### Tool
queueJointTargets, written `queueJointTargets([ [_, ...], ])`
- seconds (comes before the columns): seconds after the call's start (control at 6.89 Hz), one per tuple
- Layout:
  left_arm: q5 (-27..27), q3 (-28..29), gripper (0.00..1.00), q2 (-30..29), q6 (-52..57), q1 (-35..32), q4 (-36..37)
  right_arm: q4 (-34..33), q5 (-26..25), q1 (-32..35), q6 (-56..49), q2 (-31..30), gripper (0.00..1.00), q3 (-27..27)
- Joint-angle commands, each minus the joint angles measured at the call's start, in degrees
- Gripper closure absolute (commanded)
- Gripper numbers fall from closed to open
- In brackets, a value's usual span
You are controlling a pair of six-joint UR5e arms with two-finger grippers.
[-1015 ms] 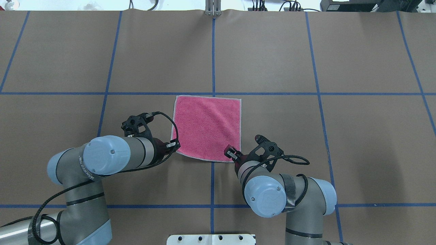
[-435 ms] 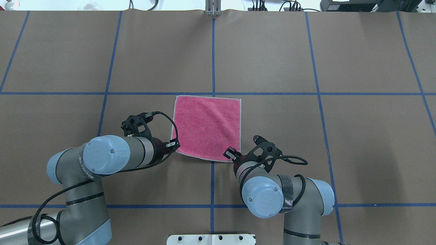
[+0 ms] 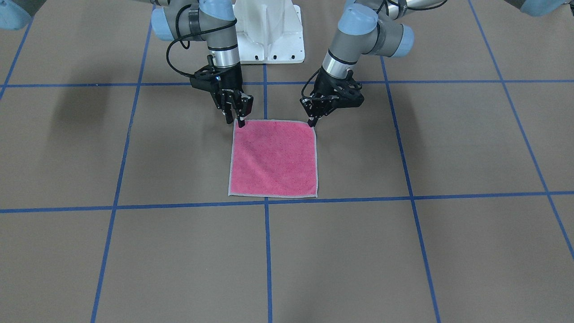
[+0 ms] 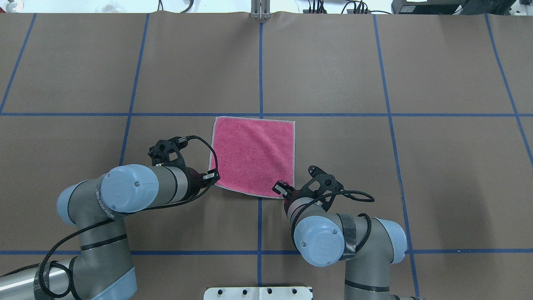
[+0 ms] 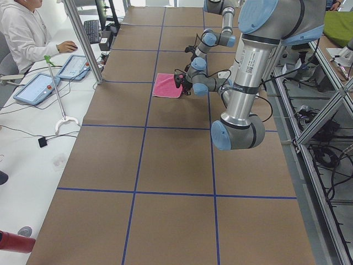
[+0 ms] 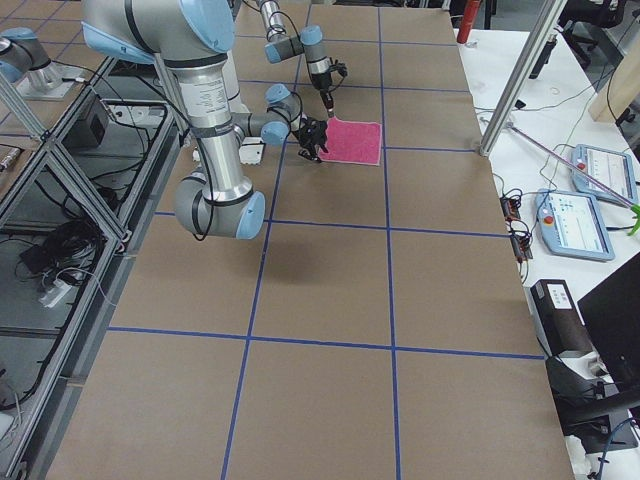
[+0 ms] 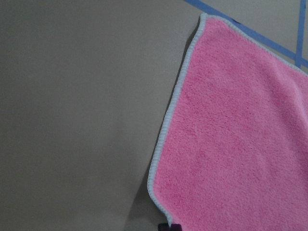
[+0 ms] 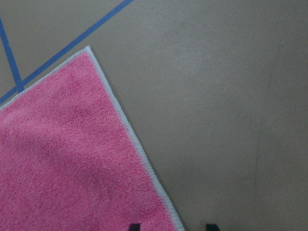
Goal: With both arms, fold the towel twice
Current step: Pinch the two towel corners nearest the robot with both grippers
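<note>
We log no fold yet, two to do | small square pink terry towel (image 4: 252, 154) flat at centre of bench (image 4: 395, 175) | left tool (image 4: 213, 176) narrow at robot-side corner | right tool (image 4: 279, 188) wide astride other

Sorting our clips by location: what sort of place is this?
Probably a robotics lab or data-collection cell: the left arm and right arm work at a table gridded with blue tape, and a person sits at a side desk with control tablets.
</note>
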Motion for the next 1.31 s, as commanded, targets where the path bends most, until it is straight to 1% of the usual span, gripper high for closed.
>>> queueJointTargets([
  [0.0,0.0,0.0,1.00,0.0,0.1,-0.1,0.0,0.2,0.0,0.0,0.3,0.1,0.59,0.0],
  [0.87,0.0,0.0,1.00,0.0,0.1,-0.1,0.0,0.2,0.0,0.0,0.4,0.1,0.59,0.0],
  [1.16,0.0,-0.1,1.00,0.0,0.1,-0.1,0.0,0.4,0.0,0.0,0.8,0.2,0.67,0.0],
])
